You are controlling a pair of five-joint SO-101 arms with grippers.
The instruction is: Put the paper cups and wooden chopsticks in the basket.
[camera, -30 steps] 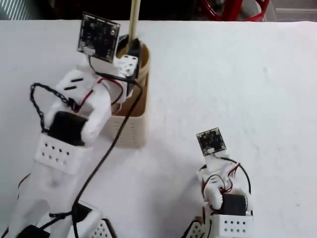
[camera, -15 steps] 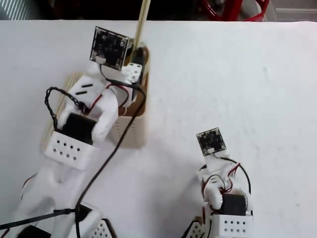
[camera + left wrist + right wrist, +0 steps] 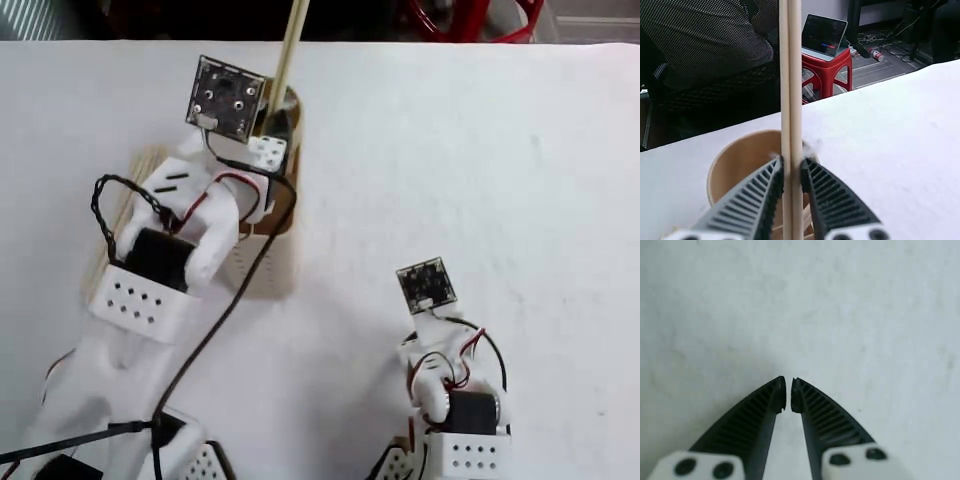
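1. Left arm (image 3: pixel 150 260) is stretched over the pale beige basket with a perforated side wall (image 3: pixel 266 268), which sits on the left part of the white table (image 3: pixel 500 150).
2. Left gripper (image 3: pixel 791 162) has its black ribbed jaws clenched on a pair of light wooden chopsticks (image 3: pixel 790 75). The two sticks are pressed side by side and stand near upright.
3. In the high view the chopsticks (image 3: pixel 290 45) lean slightly right, with their top ends past the far table edge.
4. A tan paper cup (image 3: pixel 735 165) sits right behind and below the left jaws, open mouth toward the wrist camera. The sticks' lower ends are out of view.
5. From above, the cup is at the far end of the basket. It's upright.
6. Right arm (image 3: pixel 450 400) is folded back at the near edge, well apart from the basket.
7. Right gripper (image 3: pixel 788 386) has its tips closed almost together, gripping nothing, over bare tabletop.
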